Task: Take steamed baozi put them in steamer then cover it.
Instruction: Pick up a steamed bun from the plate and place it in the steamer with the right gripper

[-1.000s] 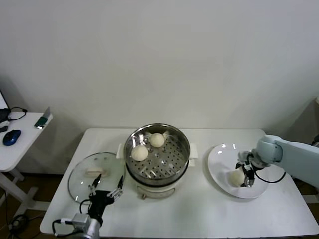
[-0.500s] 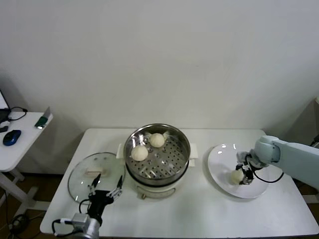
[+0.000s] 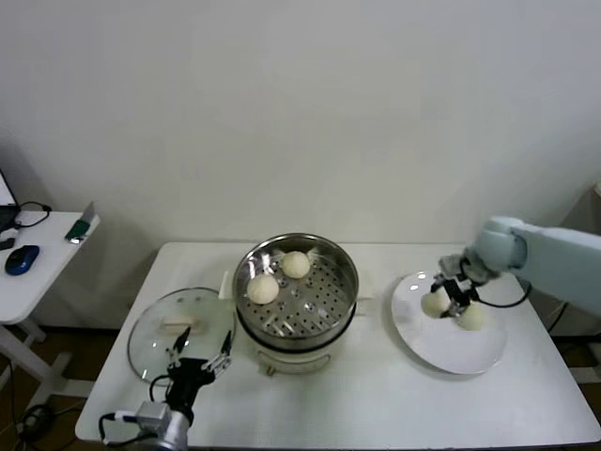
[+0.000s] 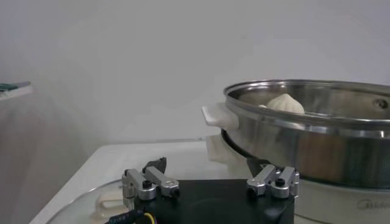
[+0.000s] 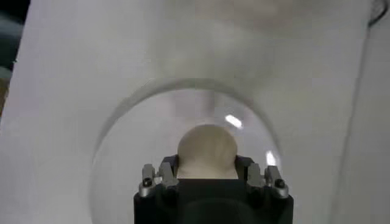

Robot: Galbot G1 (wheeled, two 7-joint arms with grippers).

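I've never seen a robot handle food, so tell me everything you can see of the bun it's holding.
The bun is small, round, smooth and cream-white, like soft dough. The right claw is shut on it, fingers pressing its two sides, and holds it lifted over the white plate. Another bun lies on the plate, close beside it.

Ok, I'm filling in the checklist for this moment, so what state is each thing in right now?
steamer: uncovered, two baozi on its tray
cover: off, lying flat on the table beside the steamer
held baozi: lifted above the plate
last baozi: resting on the plate
plate: one baozi left on it
right gripper: shut on the held baozi
left gripper: open, by the cover
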